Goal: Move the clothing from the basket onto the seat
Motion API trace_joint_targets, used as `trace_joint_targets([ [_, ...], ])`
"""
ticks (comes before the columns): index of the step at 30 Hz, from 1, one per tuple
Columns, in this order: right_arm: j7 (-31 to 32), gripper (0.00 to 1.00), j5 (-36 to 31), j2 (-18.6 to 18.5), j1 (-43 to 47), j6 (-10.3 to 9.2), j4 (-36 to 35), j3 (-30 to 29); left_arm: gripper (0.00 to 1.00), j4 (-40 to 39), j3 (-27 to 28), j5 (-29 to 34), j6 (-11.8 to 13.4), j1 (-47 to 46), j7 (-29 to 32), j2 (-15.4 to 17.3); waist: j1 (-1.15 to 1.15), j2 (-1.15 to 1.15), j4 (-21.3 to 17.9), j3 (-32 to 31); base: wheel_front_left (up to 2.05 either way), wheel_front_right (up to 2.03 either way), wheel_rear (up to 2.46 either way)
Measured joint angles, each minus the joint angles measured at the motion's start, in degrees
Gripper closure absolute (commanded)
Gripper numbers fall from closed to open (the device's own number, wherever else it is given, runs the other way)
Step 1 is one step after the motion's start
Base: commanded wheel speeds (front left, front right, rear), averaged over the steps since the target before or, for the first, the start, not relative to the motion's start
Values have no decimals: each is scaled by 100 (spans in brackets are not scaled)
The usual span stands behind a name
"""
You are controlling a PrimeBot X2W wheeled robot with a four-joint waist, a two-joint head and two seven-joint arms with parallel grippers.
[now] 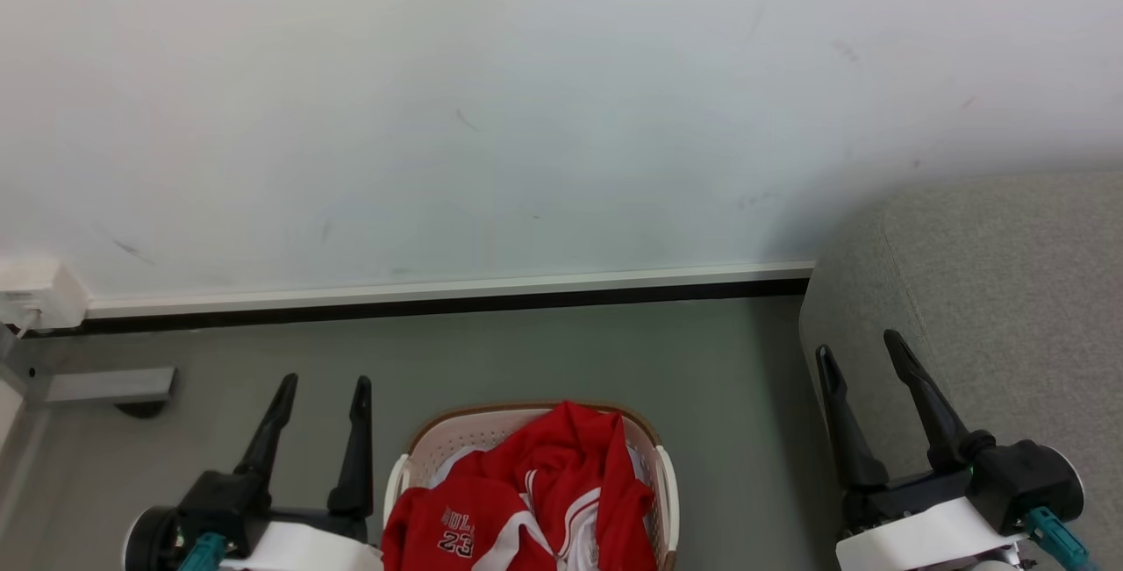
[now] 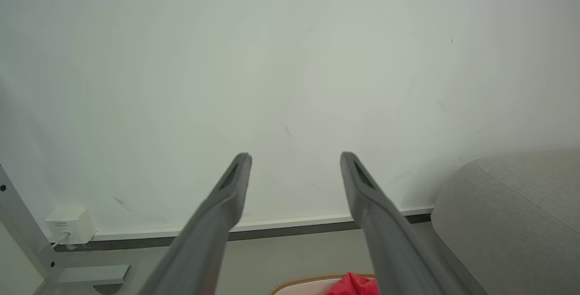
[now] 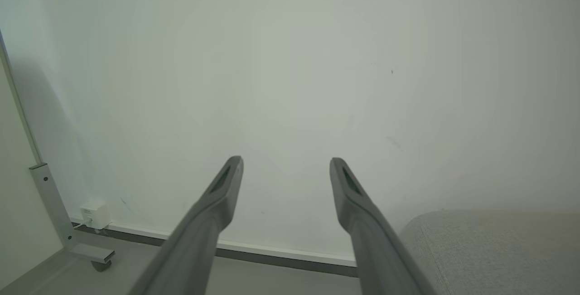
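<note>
Red basketball clothing (image 1: 544,474) lies heaped in the laundry basket (image 1: 456,439) at bottom centre, between two wide-open, empty grippers; left gripper (image 1: 325,380) nearer, right gripper (image 1: 858,342) before the grey sofa (image 1: 1009,273).

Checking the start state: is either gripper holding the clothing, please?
No, the left gripper and right gripper stand open, clear of the clothing in the basket.
</note>
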Motion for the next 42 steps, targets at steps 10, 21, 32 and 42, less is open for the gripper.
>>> trace_joint_targets([
  [10, -1, 0, 33, 7, -198, 0, -156, -169, 0, -156, 80, -43, -98, -171, -1, -2, 0, 0, -90, 427, 0, 0, 0],
  [21, -1, 0, 102, 9, -681, 1, -459, -335, 0, 180, 158, -315, -319, -797, -1, -3, 1, 0, -296, 1315, 0, 0, 0],
  [32, -1, 0, 235, 9, -1128, 0, -805, -354, 0, 972, -131, -469, -441, -1619, -1, 267, 1, 0, -628, 2214, 0, 0, 0],
  [42, -1, 0, 442, 8, -1378, 0, -1047, -333, 0, 2706, -1083, -994, -455, -2473, -1, 944, 1, 0, -1003, 2995, 0, 0, 0],
])
